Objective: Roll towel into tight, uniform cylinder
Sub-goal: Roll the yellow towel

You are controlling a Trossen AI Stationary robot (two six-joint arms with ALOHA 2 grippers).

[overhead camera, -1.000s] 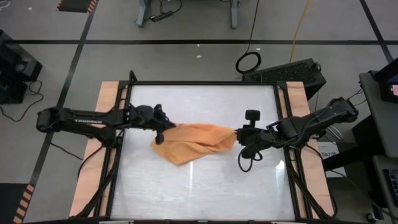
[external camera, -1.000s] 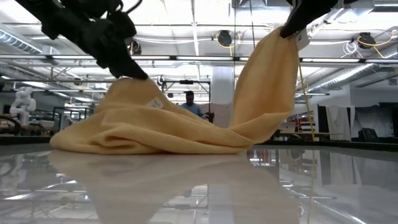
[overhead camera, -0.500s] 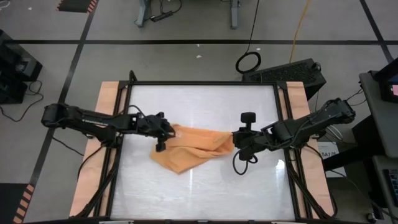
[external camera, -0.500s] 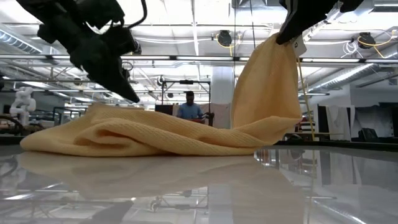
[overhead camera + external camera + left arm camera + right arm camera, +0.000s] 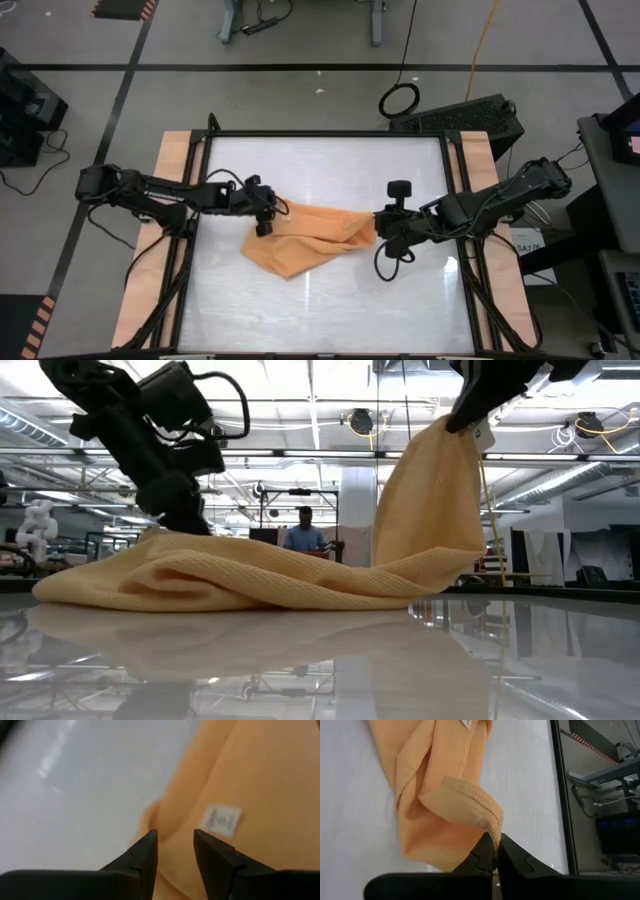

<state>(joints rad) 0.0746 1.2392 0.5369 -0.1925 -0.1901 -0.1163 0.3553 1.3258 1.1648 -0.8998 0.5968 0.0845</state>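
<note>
The orange-tan towel point(image 5: 305, 240) lies crumpled in the middle of the white table, with a white tag point(image 5: 220, 820) on its left part. My left gripper point(image 5: 174, 842) stands open just over the towel's left end point(image 5: 150, 565), fingers slanting down. My right gripper point(image 5: 493, 840) is shut on the towel's right end and holds it raised point(image 5: 440, 470). From there the cloth drapes down to the heap on the table. My left gripper's open fingers point(image 5: 145, 847) stand over the cloth beside the tag; I cannot tell whether they touch it. My right gripper pinches the towel's hemmed edge point(image 5: 485, 815) at a right corner between its two fingers, slanting down from the table's right. That corner is lifted clear, and the cloth below it hangs in a loose sheet to the table.
A black frame point(image 5: 325, 135) borders the glossy white table, with wooden boards point(image 5: 175, 160) along both sides. A black cable loop point(image 5: 388, 262) hangs below the right arm. Bare table lies on the near and far sides of the towel. A person point(image 5: 305, 528) stands far behind in the room.
My left gripper has opened and let go of the towel's left end, then sunk and tipped further down over it. That end has fallen from its raised peak and spread flat toward the table's left. The right corner has stayed raised.
</note>
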